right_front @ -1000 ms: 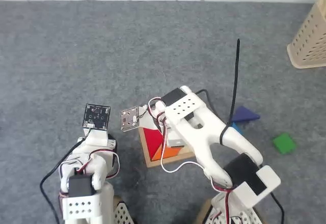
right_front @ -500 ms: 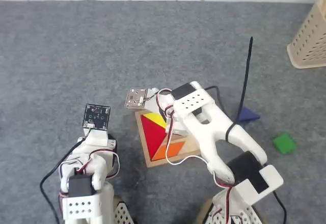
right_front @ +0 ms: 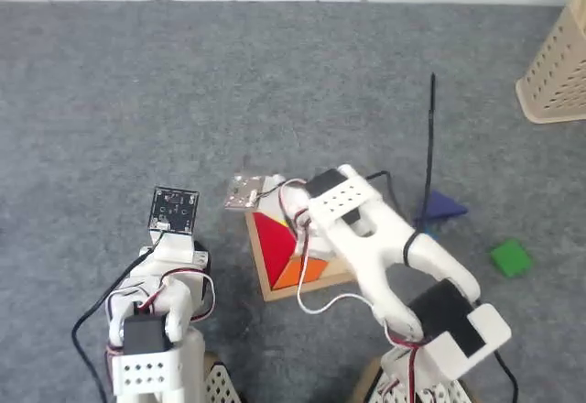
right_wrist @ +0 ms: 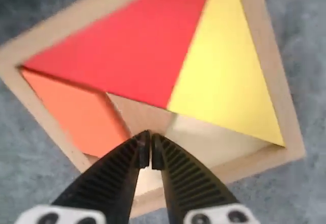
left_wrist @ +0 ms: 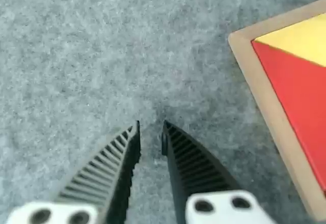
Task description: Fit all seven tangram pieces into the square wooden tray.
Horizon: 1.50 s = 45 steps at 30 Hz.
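The square wooden tray (right_front: 259, 277) lies on grey carpet between the arms. It holds a red triangle (right_wrist: 132, 56), a yellow triangle (right_wrist: 224, 76) and an orange piece (right_wrist: 81, 112). My right gripper (right_wrist: 150, 138) is shut with nothing in it, its tips over the bare tray floor where those three pieces meet. The right arm (right_front: 357, 229) covers much of the tray from above. My left gripper (left_wrist: 151, 127) hangs over carpet beside the tray's corner (left_wrist: 239, 40), its fingers a narrow gap apart and holding nothing. A purple triangle (right_front: 444, 206) and a green square (right_front: 510, 257) lie loose to the right.
A sliver of a blue piece (right_front: 423, 231) shows by the right arm. A beige perforated container (right_front: 558, 64) stands at the far right edge. A thin black rod (right_front: 430, 147) rises behind the right arm. Open carpet stretches across the far half.
The right arm's wrist swung toward the tray's far side, then eased back a little over the tray. The left arm has stayed still.
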{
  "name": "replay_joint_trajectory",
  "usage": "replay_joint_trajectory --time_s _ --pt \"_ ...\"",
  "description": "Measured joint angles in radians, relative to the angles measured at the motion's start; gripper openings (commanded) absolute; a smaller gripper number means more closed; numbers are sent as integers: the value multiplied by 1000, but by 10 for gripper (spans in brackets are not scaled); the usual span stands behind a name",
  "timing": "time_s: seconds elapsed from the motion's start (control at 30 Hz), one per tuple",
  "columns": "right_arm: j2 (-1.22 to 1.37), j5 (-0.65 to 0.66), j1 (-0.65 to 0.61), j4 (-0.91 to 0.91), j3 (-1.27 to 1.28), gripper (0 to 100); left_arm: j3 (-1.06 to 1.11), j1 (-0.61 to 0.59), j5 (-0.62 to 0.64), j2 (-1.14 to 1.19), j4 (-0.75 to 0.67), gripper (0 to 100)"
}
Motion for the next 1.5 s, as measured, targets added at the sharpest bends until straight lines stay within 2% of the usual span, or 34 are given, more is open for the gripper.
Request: replay_joint_trajectory --time_s 0.23,0.43,0.57,0.73,0.93,1.17,1.5 --pt "-2 -74 -91 -2 0 9 0 0 0 0 0 71" --pt "-11 -110 -92 -2 0 9 0 0 0 0 0 71" --pt "-44 -158 -49 41 -21 9 0 0 0 0 0 71" --pt "-110 -167 -40 87 -3 8 0 0 0 0 0 71" --pt "-115 -169 -69 37 109 7 0 0 0 0 0 71" --pt "-68 -176 -141 3 98 7 0 0 0 0 0 71" --pt "-48 -212 -144 3 68 9 0 0 0 0 0 71"
